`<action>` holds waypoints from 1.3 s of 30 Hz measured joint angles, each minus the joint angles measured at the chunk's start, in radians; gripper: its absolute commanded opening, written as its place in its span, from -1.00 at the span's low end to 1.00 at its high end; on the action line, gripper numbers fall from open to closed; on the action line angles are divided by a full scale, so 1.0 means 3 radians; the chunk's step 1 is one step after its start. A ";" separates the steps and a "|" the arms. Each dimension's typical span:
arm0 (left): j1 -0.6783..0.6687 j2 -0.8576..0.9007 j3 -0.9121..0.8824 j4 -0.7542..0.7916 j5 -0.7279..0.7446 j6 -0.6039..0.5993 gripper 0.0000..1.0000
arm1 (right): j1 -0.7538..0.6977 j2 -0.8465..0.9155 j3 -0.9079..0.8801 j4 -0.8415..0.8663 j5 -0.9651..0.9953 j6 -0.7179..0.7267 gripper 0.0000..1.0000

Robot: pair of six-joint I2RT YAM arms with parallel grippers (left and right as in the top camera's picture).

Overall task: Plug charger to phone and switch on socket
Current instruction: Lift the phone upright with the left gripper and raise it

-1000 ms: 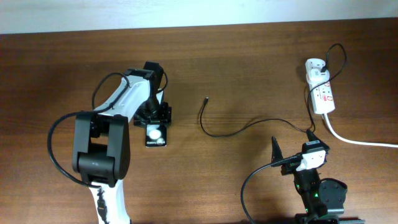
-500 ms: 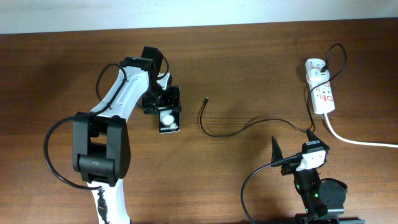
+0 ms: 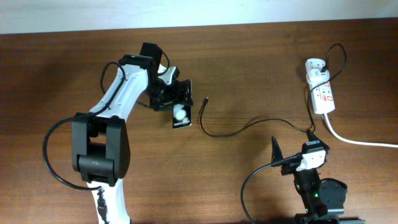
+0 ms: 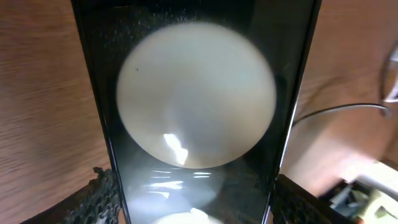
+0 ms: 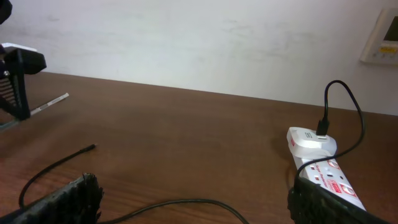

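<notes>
My left gripper (image 3: 175,103) is shut on the black phone (image 3: 180,116), whose glossy screen with round white reflections fills the left wrist view (image 4: 196,112). The charger's thin black cable (image 3: 236,132) lies on the table, its plug tip (image 3: 206,98) just right of the phone. The cable runs to a white adapter (image 3: 314,65) plugged into the white socket strip (image 3: 323,94) at the far right. My right gripper (image 3: 293,157) is open and empty near the front edge; its view shows the cable (image 5: 180,203), the adapter (image 5: 311,140) and the strip (image 5: 333,180).
The strip's thick white cord (image 3: 360,142) runs off the right edge. A pale wall (image 5: 199,43) stands behind the brown wooden table (image 3: 261,56).
My left gripper has carried the phone up and to the right, toward the cable's plug tip. The right arm has not moved.
</notes>
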 measured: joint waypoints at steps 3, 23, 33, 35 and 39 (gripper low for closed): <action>0.0098 0.0000 0.0000 0.0081 0.0515 -0.0001 0.13 | 0.0000 0.0000 0.0000 0.0000 0.0000 -0.0001 0.97; 0.0234 0.0000 0.0000 0.0197 0.2605 -0.0011 -0.34 | 0.0000 0.0000 0.0000 0.0000 0.0000 -0.0001 0.97; 0.0234 0.0000 0.0000 0.0196 0.2792 -0.0843 -0.89 | 0.0000 0.0000 0.0000 0.0000 0.0000 0.0000 0.97; 0.0234 0.0000 0.0000 0.0188 0.2792 -0.1073 -1.00 | 0.0000 0.0000 0.0000 0.0000 0.0000 -0.0001 0.97; 0.0234 0.0000 0.0000 0.0187 0.2792 -0.1324 -0.94 | 0.0000 0.0000 0.0000 0.0000 0.0000 -0.0001 0.97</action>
